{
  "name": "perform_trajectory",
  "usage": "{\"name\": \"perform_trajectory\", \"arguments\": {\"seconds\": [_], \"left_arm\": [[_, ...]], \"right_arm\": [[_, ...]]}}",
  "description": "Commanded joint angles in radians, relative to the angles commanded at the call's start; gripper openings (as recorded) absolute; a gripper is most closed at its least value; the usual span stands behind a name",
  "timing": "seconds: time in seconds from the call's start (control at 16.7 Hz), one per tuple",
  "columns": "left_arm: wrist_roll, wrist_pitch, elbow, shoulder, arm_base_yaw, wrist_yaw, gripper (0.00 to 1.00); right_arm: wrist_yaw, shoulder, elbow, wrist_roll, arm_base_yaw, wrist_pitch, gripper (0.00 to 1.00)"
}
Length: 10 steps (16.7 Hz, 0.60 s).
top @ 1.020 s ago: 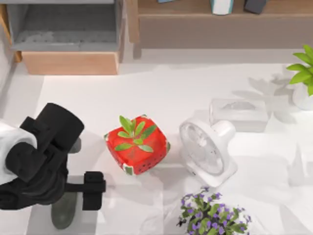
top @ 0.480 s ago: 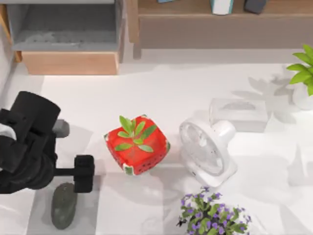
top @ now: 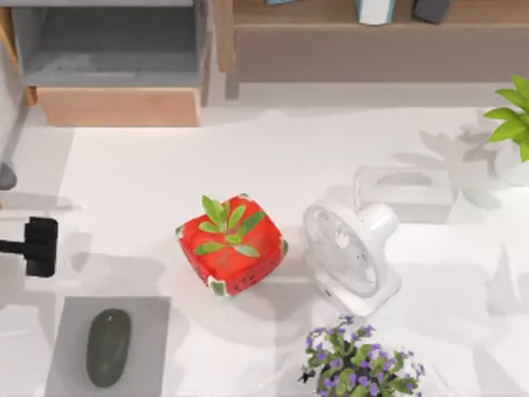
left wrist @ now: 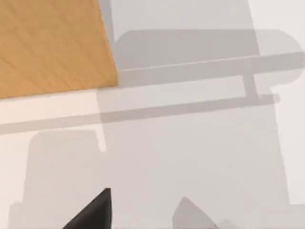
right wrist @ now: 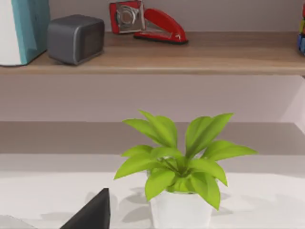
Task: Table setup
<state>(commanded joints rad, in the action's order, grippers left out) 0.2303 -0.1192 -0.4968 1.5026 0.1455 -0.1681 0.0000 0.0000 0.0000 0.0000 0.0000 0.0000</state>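
Mouse [top: 108, 346] is sitting on the grey pad [top: 149, 318] at the surface's [top: 273, 157] front left, so placement is looking done. Left hand [top: 37, 246] is hanging at the far left edge, well apart from the mouse, holding nothing; can't tell its finger spread. Right hand is facing the white-potted plant [right wrist: 180, 164]; can't tell its state. I'd be parking the left arm wide of the strawberry pot [top: 231, 245]. No readable labels anywhere
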Motion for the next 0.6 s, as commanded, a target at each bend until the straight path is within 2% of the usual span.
{"name": "perform_trajectory", "arguments": {"seconds": [0.36,0.6], "left_arm": [[0.542,-0.585,0.056,0.159,0.370,-0.209,1.00],[0.884,-0.945,0.054,0.282,0.520,-0.350,1.00]], "right_arm": [[0.000,0.000,0.000,0.000,0.000,0.000,1.00],[0.000,0.000,0.000,0.000,0.000,0.000,1.00]]}}
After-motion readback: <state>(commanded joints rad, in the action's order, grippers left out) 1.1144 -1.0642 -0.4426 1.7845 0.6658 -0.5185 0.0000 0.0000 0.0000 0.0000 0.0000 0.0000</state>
